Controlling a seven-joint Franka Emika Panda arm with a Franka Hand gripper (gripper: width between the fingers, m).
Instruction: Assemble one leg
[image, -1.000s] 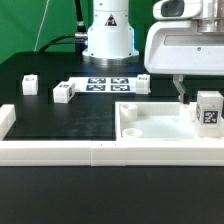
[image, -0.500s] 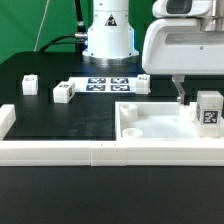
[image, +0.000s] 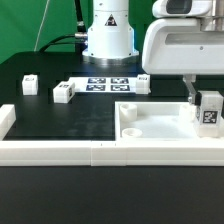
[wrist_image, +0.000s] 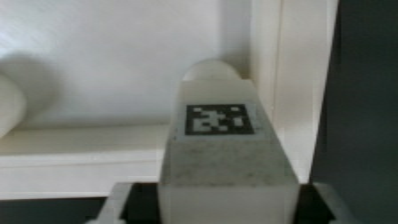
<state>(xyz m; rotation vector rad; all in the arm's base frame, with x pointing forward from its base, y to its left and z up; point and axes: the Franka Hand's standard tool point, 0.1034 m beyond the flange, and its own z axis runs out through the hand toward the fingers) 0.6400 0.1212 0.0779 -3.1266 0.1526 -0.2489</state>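
Leg: you are looking at a small white stubby block (image: 209, 110) with a black-and-white square marker on the face toward the exterior camera; in the wrist view (wrist_image: 221, 140) its marked face runs lengthwise away from the camera to a rounded end.
Leg position: it stands upright over the tray (image: 160, 131), at the tray's corner on the exterior view's right.
Arm pose: your arm's white body fills the upper part of the exterior view on its right, with the wrist pointing straight down over the tray.
Fingers: the fingers (image: 191, 102) hang close beside the leg; in the wrist view two dark pads (wrist_image: 130, 199) sit against either side of the leg, clamped on it.
Contact with tray: you cannot tell whether the leg's base touches the tray floor.
Other parts: three more small white blocks (image: 64, 93) lie on the black desk (image: 60, 120), well apart from the tray.
Marker board: it lies flat near the robot base (image: 107, 84).
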